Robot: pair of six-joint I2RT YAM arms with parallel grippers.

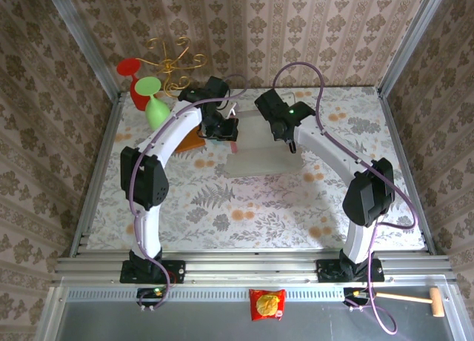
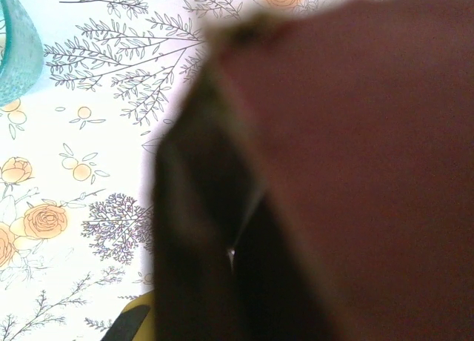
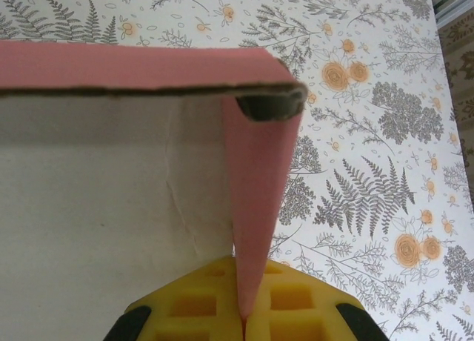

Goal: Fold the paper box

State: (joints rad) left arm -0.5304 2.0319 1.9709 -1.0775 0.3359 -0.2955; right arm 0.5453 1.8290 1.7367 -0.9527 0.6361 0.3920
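Paper box (image 1: 255,161) lies toward the far edge of the tabletop, about midway between its left and right edges, with both arms reaching in over it. Its long axis runs roughly left to right, parallel to that far edge.

Right fingers (image 3: 194,305): clamped on a pink side flap. The right wrist view shows the flap pinched between the yellow pads and rising to a creased corner, where it meets a second pink flap folded across the white reverse panel. From these fingers, the body of the box extends toward the left arm.

Left fingers (image 1: 224,126): positioned at the box's left end. Pink card sits so close to the left wrist lens that it blurs, but the fingers are closed, gripping it.

Teal cup (image 2: 13,48) stands just beyond that left end, clear of the card.

Judgement: you are mid-fold with one wall raised. Both arms have a confirmed hold, so the next crease should turn about that corner.
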